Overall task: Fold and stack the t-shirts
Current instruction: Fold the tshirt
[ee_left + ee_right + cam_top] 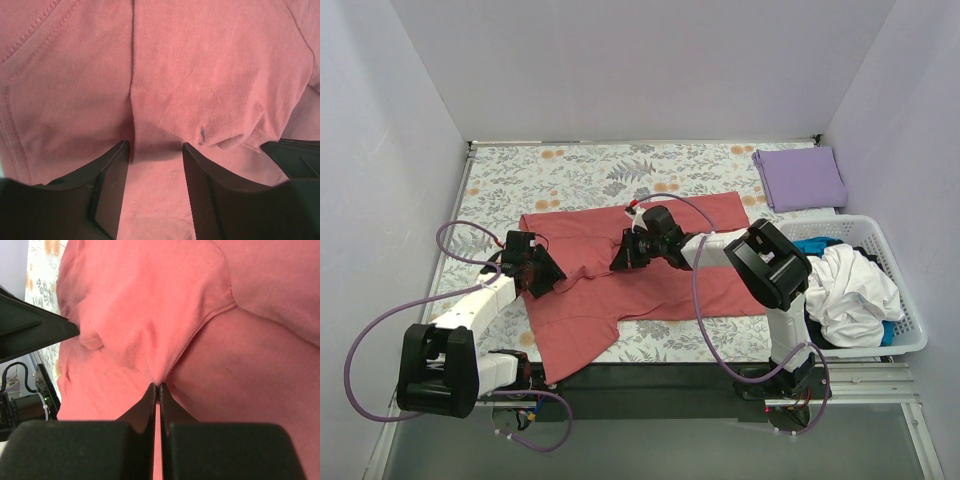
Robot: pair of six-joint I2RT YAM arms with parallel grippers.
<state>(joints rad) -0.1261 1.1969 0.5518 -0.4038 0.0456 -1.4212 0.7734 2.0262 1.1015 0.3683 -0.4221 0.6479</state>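
The salmon-red t-shirt (650, 290) lies rumpled and partly folded across the middle of the table, with one part trailing to the near edge left of centre. The lavender t-shirt (800, 178) sits folded flat at the far right corner. The right gripper (158, 386) is pinched tight on a ridge of the red cloth, its arm reaching leftward from the near right. The left gripper (152, 150) stands moderately parted, its fingers low over the shirt on either side of a crease, and its arm angles in from the near left corner.
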